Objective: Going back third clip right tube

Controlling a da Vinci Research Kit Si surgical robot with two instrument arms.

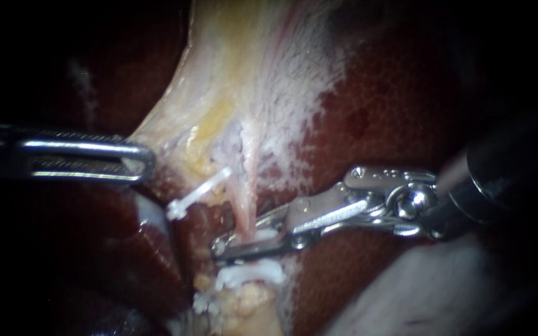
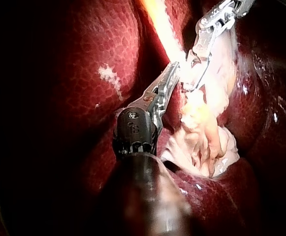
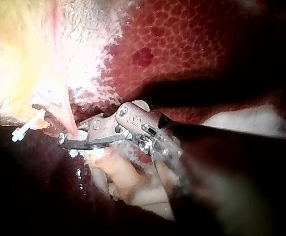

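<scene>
Right instrument (image 1: 222,244): jaws closed across the right tube (image 1: 245,208), with a white clip (image 1: 264,235) pinched between them. Left instrument (image 1: 144,160): jaws grip the gallbladder (image 1: 219,81) edge and hold it taut toward 9 o'clock.

Judgement: let the jaws release fully, then back out straight along the shaft line toward 3 o'clock, with no lift or twist.

Margins: lower clips (image 1: 250,274) sit just at 6 o'clock of the jaws, and another clip (image 1: 197,194) lies near at 10 o'clock. Over the liver (image 1: 393,112), toward 3 o'clock, there is open room.
</scene>
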